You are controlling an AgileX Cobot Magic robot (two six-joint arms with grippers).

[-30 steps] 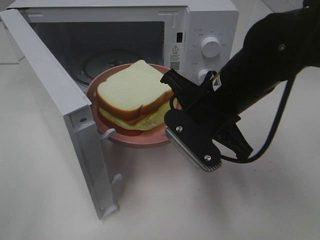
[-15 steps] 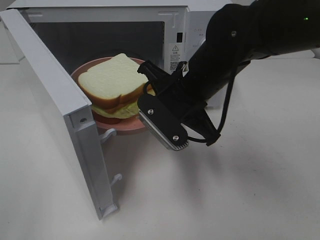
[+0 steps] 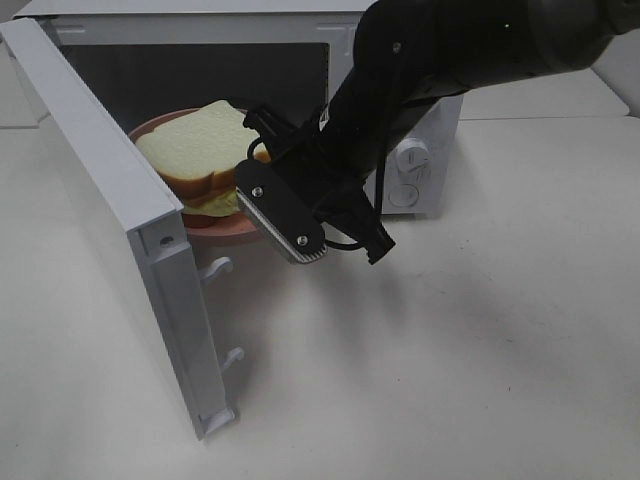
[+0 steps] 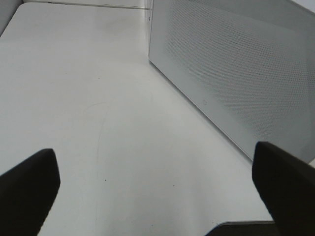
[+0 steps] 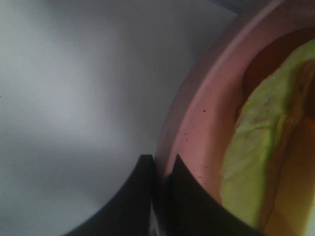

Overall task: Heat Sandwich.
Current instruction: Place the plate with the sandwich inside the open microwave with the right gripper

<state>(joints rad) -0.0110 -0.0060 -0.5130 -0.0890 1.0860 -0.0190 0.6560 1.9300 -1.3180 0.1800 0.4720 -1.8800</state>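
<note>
The sandwich (image 3: 195, 150), thick white bread over pale green filling, lies on a round pink plate (image 3: 232, 229). The plate hangs at the mouth of the open white microwave (image 3: 425, 150), partly inside the cavity. My right gripper (image 3: 262, 152) is shut on the plate's near right rim. The right wrist view shows its fingers (image 5: 161, 169) pinching the pink rim (image 5: 197, 123), with the green filling (image 5: 256, 162) beside them. My left gripper (image 4: 152, 167) stands open over bare table with nothing between its fingers (image 4: 29, 182).
The microwave door (image 3: 110, 200) swings out wide on the left, toward the front of the table. Its perforated outer face (image 4: 236, 64) shows in the upper right of the left wrist view. The control knobs (image 3: 412, 155) are half hidden behind my right arm. White table (image 3: 480, 350) lies to the front and right.
My right arm has carried the plate with the sandwich leftward and back, from in front of the opening into the microwave's mouth. The left gripper has stayed open and still.
</note>
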